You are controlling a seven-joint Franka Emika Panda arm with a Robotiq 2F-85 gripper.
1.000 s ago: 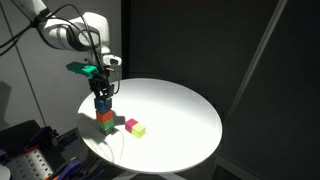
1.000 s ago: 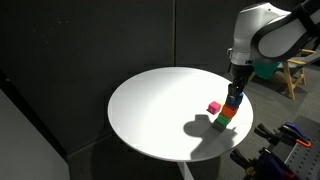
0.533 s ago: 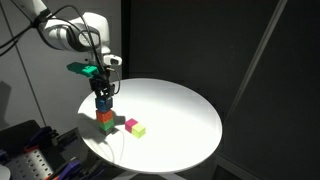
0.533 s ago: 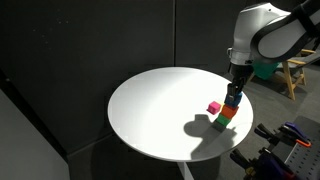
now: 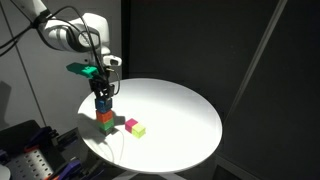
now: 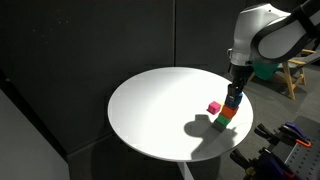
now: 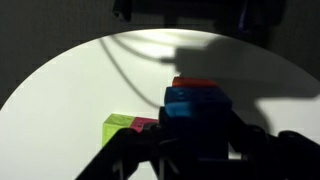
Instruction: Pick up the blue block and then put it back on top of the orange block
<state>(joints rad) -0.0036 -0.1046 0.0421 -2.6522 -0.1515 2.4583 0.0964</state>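
The blue block [image 5: 103, 103] [image 6: 232, 101] [image 7: 195, 103] is held between the fingers of my gripper [image 5: 103, 99] [image 6: 233, 98] [image 7: 198, 128], which is shut on it. It hangs directly over the orange block [image 5: 105, 115] [image 6: 229, 112] [image 7: 196, 84], itself resting on a green block [image 5: 107, 127] [image 6: 223, 121]. Whether blue and orange touch, I cannot tell. The stack stands near the rim of the round white table [image 5: 170, 110] [image 6: 160, 110]. In the wrist view my dark fingers hide the lower part of the blue block.
A pink cube [image 5: 130, 124] [image 6: 213, 107] [image 7: 146, 123] and a yellow-green cube [image 5: 139, 130] [image 7: 120, 124] lie side by side on the table close to the stack. Dark curtains surround the table. Equipment stands off the table edge [image 6: 290, 140].
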